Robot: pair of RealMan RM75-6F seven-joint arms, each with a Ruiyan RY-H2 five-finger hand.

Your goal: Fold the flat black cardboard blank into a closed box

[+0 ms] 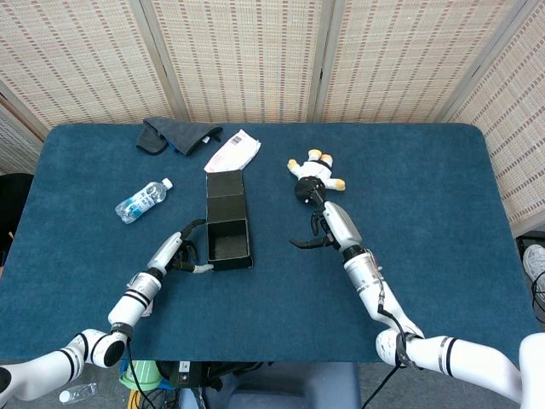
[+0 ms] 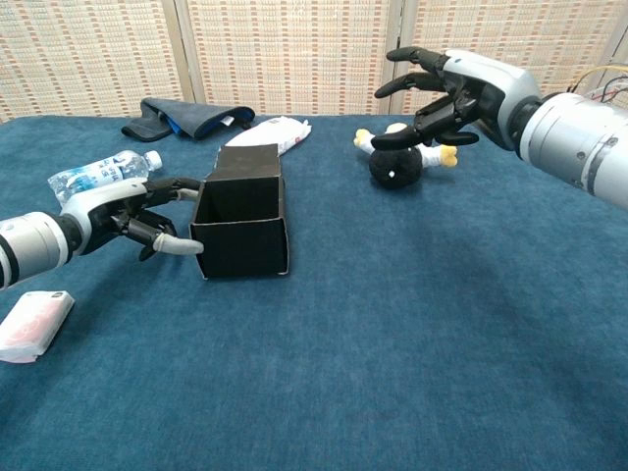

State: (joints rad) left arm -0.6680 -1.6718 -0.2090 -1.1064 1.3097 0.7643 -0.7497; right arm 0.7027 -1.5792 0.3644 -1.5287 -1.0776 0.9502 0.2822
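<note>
While the black box sits near the middle-left of the blue tabletop, top open, rear flap lying folded back at the far end, the left hand is at its left wall. Fingers apart, tips touching or just beside the box's near-left corner; can't tell if they press it. Nothing held in that hand.

Right hand hangs above the tabletop, well apart from the box, fingers spread & curved, holding nothing. Just beyond/below it lies a black & white plush toy.

Other stuff: water bottle on its side left of the box, dark cloth at the far edge, white packet just behind the box's flap, pink & white pack near the left forearm in chest view.
</note>
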